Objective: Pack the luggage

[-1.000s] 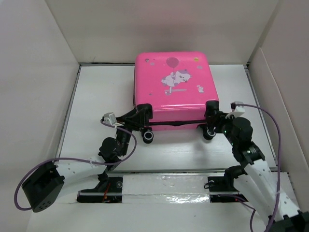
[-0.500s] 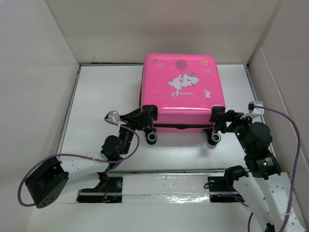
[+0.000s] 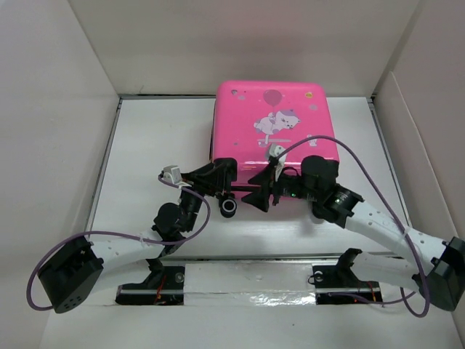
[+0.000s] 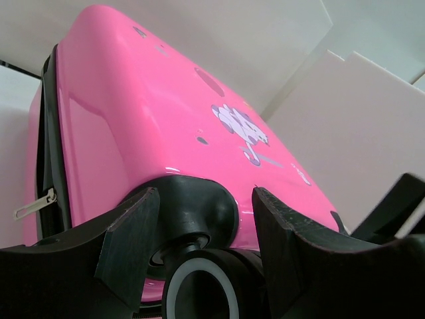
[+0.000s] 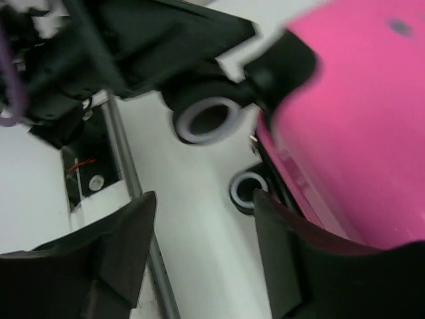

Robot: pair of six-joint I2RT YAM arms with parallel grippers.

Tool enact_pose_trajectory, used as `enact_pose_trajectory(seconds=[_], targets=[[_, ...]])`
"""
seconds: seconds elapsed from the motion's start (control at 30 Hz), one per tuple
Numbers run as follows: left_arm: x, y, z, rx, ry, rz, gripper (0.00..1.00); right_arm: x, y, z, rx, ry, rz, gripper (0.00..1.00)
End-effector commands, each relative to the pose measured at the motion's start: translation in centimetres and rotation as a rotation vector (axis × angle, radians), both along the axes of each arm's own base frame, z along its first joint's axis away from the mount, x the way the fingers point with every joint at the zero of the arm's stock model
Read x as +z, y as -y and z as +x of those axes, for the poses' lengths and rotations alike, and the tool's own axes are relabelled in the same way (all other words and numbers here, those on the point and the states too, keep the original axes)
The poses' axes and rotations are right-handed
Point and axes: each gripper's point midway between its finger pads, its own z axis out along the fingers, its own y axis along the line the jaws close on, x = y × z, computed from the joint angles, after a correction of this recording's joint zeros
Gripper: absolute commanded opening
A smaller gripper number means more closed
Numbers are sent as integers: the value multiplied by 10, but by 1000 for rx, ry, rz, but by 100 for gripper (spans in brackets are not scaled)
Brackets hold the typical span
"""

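The luggage point(image 3: 272, 123) is a closed hot-pink hard-shell case lying flat at the back middle, cartoon animal facing up. My left gripper point(image 3: 225, 178) sits at its near left corner. In the left wrist view this gripper point(image 4: 206, 206) has its fingers on both sides of the black wheel point(image 4: 199, 292) and its housing, part open around it, with the pink luggage point(image 4: 133, 119) rising behind. My right gripper point(image 3: 256, 190) lies along the near edge, pointing left. In the right wrist view it point(image 5: 202, 266) is open over bare table, beside the luggage point(image 5: 358, 119).
White walls box in the table point(image 3: 145, 145) on the left, back and right. A taped metal rail point(image 3: 247, 280) with both arm bases runs along the near edge. Purple cables loop off each arm. A second small wheel point(image 5: 247, 189) shows under the case's edge.
The luggage slid a little to the right, my left gripper going with it. My right gripper left the near right wheel corner and swung left along the front edge, its jaws open.
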Motion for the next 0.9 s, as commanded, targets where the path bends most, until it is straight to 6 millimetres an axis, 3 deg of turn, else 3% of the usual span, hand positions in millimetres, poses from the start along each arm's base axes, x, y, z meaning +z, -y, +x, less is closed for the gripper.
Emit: enact_pose_trajectory(seconds=[0.0,0.03,0.1,0.13,0.23,0.27,0.63,0.87], targets=[[13,2,4,1,16,-15,54,66,-29,-7,96,340,55,72],[14,2,4,1,16,-20,54,63,-34,4,67,348,54,77],[14,3,4,-2,17,-21,54,62,-39,17,32,364,42,79],[15,3,3,-4,17,-23,54,53,-45,25,23,347,19,79],[14,3,3,-4,14,-19,54,46,-54,34,32,346,-26,79],[14,2,3,-2,13,-17,54,35,-61,35,52,332,-53,79],[15,-1,2,5,14,-22,54,29,-86,34,84,333,-74,77],[13,-2,2,10,13,-19,54,16,-93,30,112,301,-90,65]])
